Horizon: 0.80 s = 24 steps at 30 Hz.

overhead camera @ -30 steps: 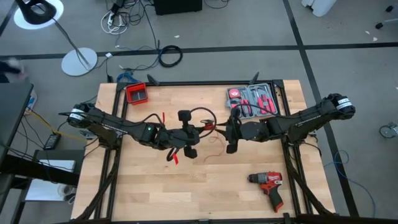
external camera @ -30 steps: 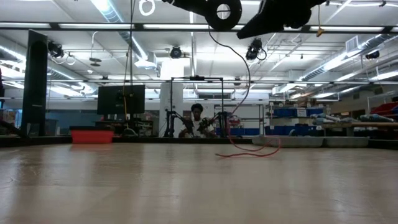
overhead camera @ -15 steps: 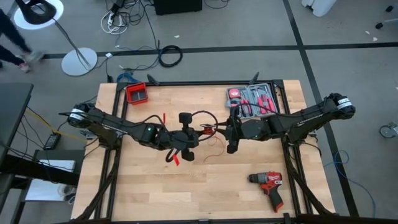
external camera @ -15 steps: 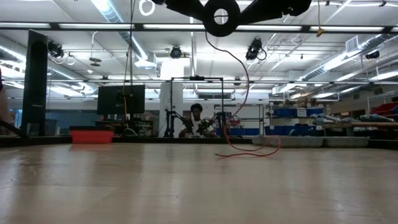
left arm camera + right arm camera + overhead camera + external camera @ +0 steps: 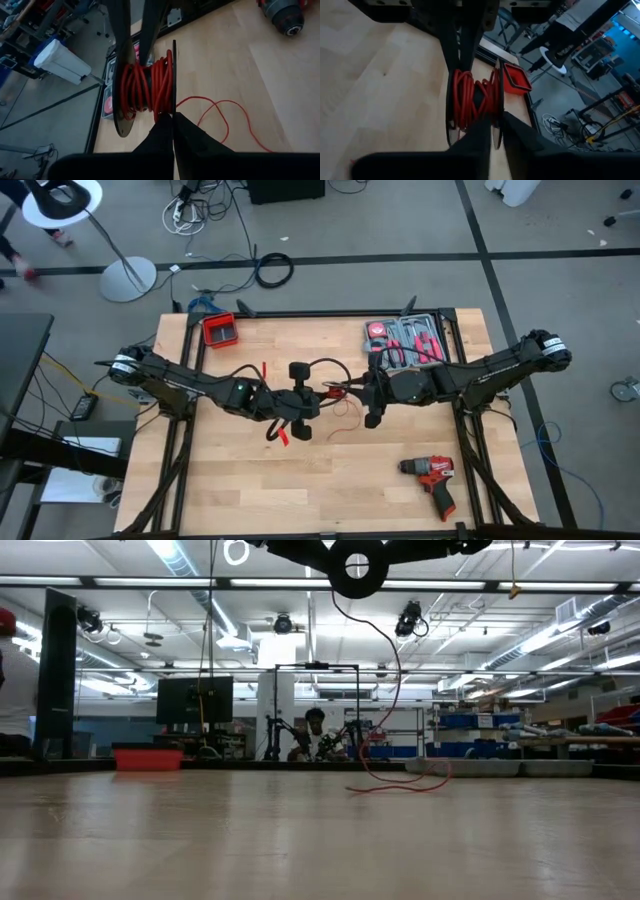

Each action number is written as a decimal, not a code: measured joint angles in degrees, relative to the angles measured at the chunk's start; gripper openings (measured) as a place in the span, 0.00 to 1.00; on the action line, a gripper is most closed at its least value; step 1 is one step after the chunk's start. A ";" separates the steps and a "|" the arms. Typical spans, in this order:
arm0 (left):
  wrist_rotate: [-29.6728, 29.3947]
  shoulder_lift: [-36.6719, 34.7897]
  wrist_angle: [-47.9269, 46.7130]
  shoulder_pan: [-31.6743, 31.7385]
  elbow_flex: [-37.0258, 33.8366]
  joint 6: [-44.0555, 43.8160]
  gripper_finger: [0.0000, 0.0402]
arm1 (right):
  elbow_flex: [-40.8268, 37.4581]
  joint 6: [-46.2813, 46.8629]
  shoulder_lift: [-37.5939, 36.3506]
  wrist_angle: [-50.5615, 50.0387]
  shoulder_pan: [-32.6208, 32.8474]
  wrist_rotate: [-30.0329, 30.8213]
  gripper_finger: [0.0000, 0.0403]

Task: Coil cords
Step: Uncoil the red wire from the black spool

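Left gripper (image 5: pixel 297 402): over the middle of the counter (image 5: pixel 260 490); its jaws are fully closed on the edge of a flat black disc of the spool (image 5: pixel 145 90), pinching it just where the red windings end

Right gripper (image 5: pixel 372 392): just right of the left one, facing it — in the right wrist view its two fingers (image 5: pixel 481 131) stand close together with one black disc of the spool between them; the jaws are nearly closed on that disc edge

Spool: held up off the counter between the two grippers, its two black discs upright with red wire wound round the core between them; in the low view it shows as a round black disc at the top of the picture

Cords (image 5: pixel 343 412): thin red wire runs down from the spool and lies in loose curves on the wood below and between the grippers — a black loop (image 5: pixel 322 366) arches just above the grippers, and a small red clip (image 5: pixel 281 436) lies beside the left arm

Red drill (image 5: pixel 432 476): lying on the counter near the right front corner, well apart from the grippers

Red bin (image 5: pixel 219 330): at the far left corner

Tool tray (image 5: pixel 405 340): at the far right, with red-handled tools in it
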 joint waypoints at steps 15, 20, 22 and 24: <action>-9.65 -1.52 -1.04 -0.91 -0.02 -1.63 0.11 | 0.11 -0.18 -0.11 -1.79 -0.33 5.83 0.01; -10.79 -3.22 -0.75 -1.22 0.07 -3.09 0.19 | 0.09 -2.39 -0.04 -2.22 -0.24 9.54 0.00; -10.59 -3.33 -1.06 -1.22 0.04 -4.62 0.21 | 0.09 -3.52 -0.04 -2.33 -0.24 11.22 0.00; -10.41 -3.44 -0.97 -1.22 0.04 -6.62 0.21 | 0.09 -5.58 -0.04 -2.52 -0.24 13.35 0.00</action>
